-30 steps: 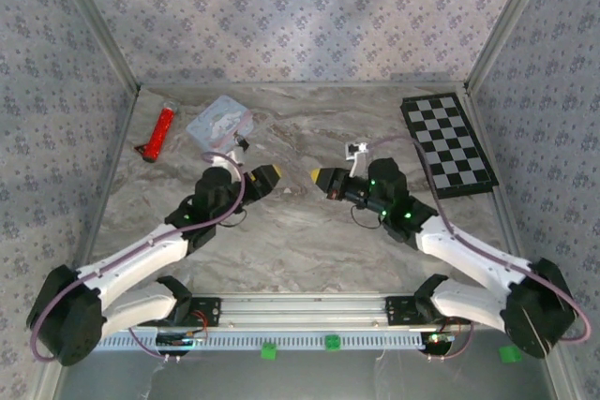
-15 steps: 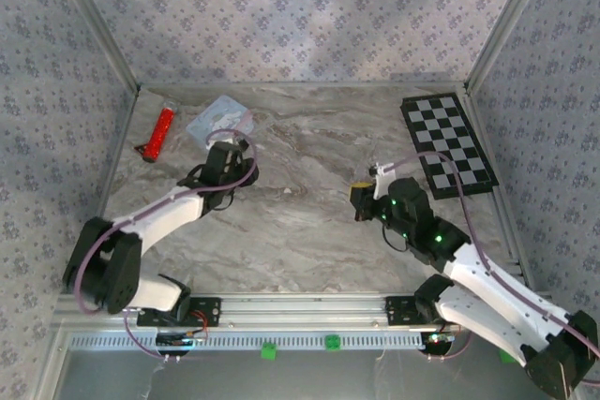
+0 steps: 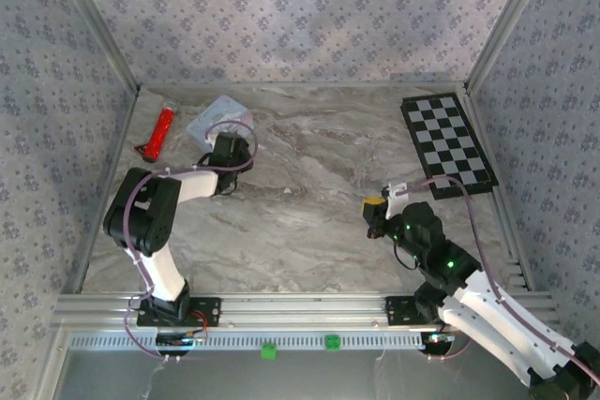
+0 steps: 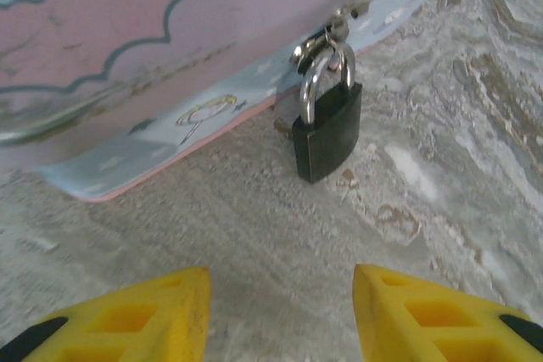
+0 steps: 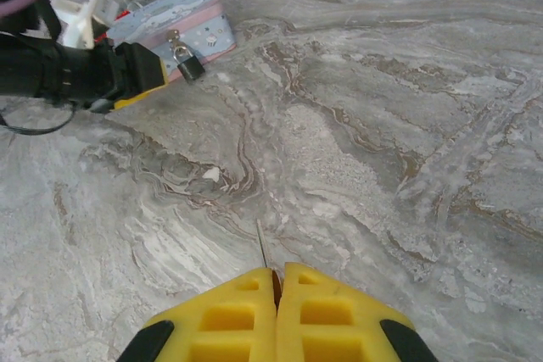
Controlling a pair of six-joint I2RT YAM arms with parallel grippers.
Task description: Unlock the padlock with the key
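Marbled grey table [image 3: 309, 222], walled on three sides by patterned panels [image 3: 300, 7].

**Item 1, padlock** [image 4: 327, 129]: small and black, shackle closed through the hasp of a pastel blue-and-pink tin [image 4: 127, 31]. Its body lies tilted on the table just off the tin's front edge, at the far left.

**Item 2, left tool** [image 4: 280, 294]: yellow fingers parted with bare table between them, holding nothing. It is low and tilted downward, aimed at the padlock, near but not touching.

**Item 3, right tool** [image 5: 277, 281]: fingers pressed together with a thin metal sliver, judged to be the key [image 5: 262, 245], sticking out between the tips. It sits right of centre, well apart from the padlock.

**Item 4, bystanders**: red stick [image 3: 161, 130] beside the tin on its left, and checkerboard [image 3: 448, 142] at the far right.

**Step in hand**: judged to be the approach. The padlock is not yet gripped and the key has not yet been brought to it.

**Next move calls for**: the left tool to advance and pinch the lock body, steadying it with the keyway facing right. The keyway itself cannot be made out. The right tool then has to carry the key across.

**Room**: open table lies between the tools, so the crossing is clear. Around the padlock it is tighter, with the tin directly behind, the far wall and left wall close, and the left arm folded alongside.
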